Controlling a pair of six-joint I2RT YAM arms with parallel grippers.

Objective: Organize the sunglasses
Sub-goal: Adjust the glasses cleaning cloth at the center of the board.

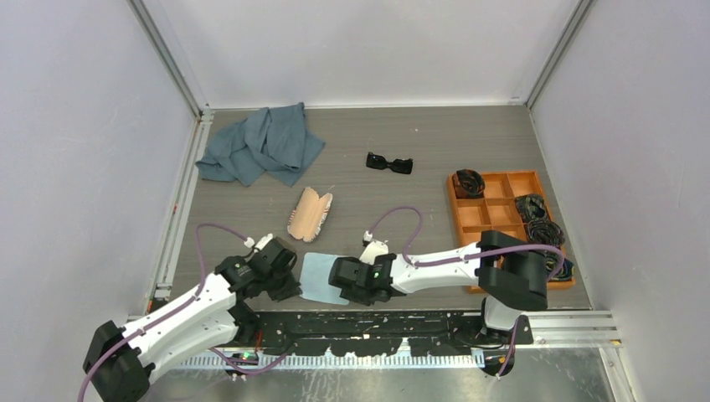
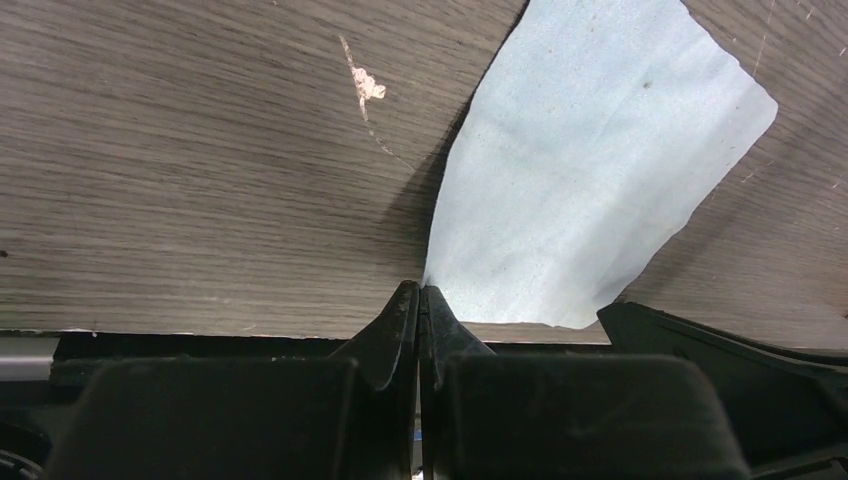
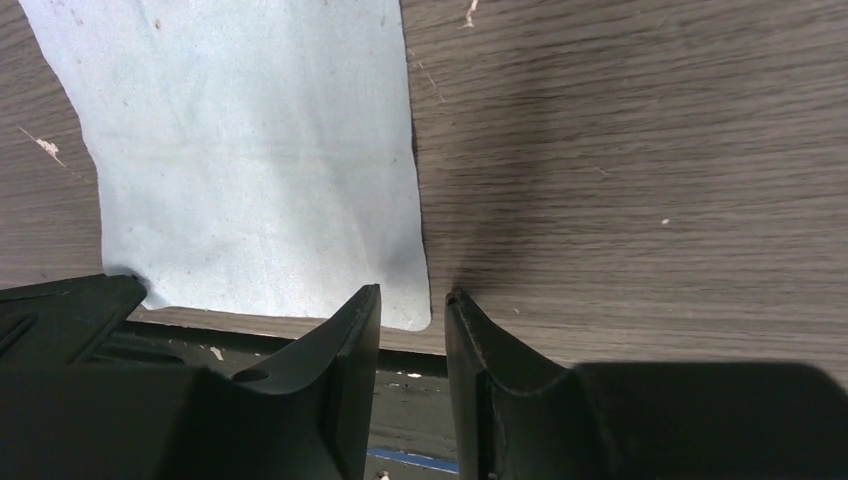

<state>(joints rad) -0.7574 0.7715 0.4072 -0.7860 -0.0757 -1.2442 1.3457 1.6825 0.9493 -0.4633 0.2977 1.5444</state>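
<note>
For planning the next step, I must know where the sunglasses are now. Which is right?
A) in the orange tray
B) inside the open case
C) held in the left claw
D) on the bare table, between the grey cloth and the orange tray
D: the sunglasses lie on the table, apart from the grey cloth, open case and orange tray.

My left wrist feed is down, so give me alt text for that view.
The left gripper, shut, pinches one corner of a light blue cloth that fans out over the wood-grain table. A dark shadow runs along the cloth's left edge.
</note>
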